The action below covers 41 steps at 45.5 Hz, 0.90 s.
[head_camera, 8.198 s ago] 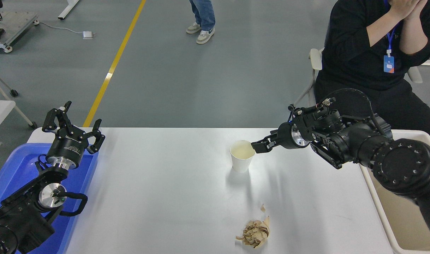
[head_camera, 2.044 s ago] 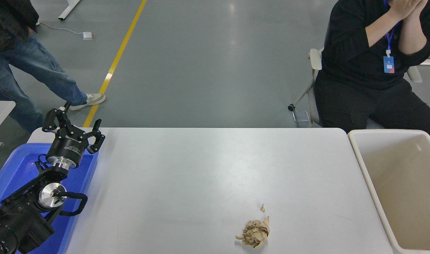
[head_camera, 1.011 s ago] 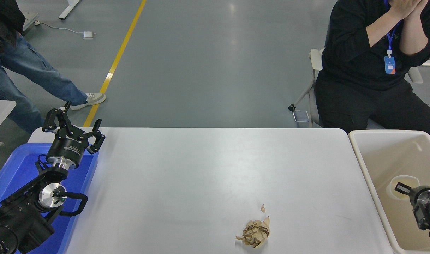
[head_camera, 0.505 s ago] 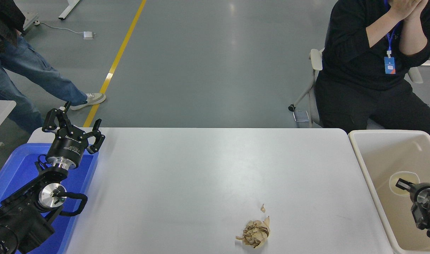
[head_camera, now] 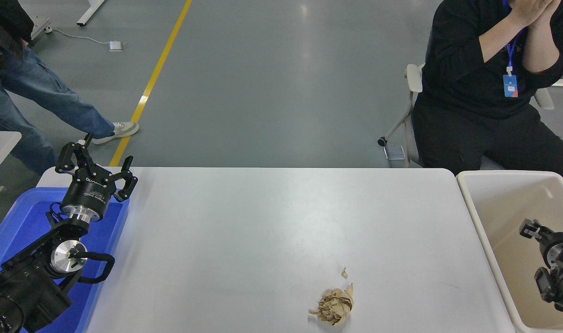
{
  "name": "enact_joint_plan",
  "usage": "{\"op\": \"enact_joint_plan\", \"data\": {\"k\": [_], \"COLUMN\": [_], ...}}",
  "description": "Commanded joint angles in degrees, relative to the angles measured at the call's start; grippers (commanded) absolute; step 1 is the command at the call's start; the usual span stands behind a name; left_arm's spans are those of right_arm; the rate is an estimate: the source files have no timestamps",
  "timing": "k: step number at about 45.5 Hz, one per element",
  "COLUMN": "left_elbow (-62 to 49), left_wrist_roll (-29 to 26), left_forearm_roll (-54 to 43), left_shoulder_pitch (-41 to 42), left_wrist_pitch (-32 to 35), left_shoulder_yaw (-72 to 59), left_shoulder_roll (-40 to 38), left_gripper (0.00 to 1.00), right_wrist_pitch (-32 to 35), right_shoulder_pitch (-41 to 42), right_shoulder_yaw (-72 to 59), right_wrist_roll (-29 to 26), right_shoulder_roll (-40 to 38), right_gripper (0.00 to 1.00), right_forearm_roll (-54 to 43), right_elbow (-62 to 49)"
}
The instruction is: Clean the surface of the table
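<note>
With its jaws released over the beige tub [head_camera: 494,203], the right gripper [head_camera: 530,228] holds nothing, while crumpled brown paper [head_camera: 333,306] left of that tub litters the worktop [head_camera: 244,231].

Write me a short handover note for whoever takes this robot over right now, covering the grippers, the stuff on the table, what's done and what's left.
Left gripper: open, parked above the blue tub.
Right gripper: inside the beige tub, holding nothing visible; open or shut unclear.
Table: a crumpled paper wad and a small scrap lie near the front edge.
Done: no cup visible on the table.
Left: bin the wad and scrap.
</note>
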Motion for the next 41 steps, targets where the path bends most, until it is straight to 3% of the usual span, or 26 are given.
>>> {"op": "enact_joint_plan", "data": {"k": [1,12,20,28,41], "left_elbow": [0.0,0.0,0.0,0.0,0.0], "left_wrist_roll": [0.0,0.0,0.0,0.0,0.0], "left_forearm_roll": [0.0,0.0,0.0,0.0,0.0], "left_shoulder_pitch": [0.0,0.0,0.0,0.0,0.0], "left_wrist_pitch": [0.0,0.0,0.0,0.0,0.0], "left_shoulder_yaw": [0.0,0.0,0.0,0.0,0.0], "left_shoulder_roll": [0.0,0.0,0.0,0.1,0.1], "left_gripper": [1.0,1.0,1.0,1.0,1.0], "right_wrist_pitch": [-1.2,-1.0,-0.6,-1.0,-0.9], "right_shoulder_pitch": [7.2,15.7,22.5,28.4,28.6], "right_shoulder_yaw": [4.6,8.0,18.2,33.9,51.7], "right_wrist_roll": [0.0,-0.2,0.0,0.1,0.3], "right_shoulder_roll": [-1.5,-4.3,-6.3,-11.0,-17.4], "right_gripper": [0.98,0.98,0.98,0.98,0.98], "right_forearm_roll": [4.7,9.5,9.5,9.5,9.5], "right_elbow": [-0.2,0.2,3.0,16.4,31.9]}}
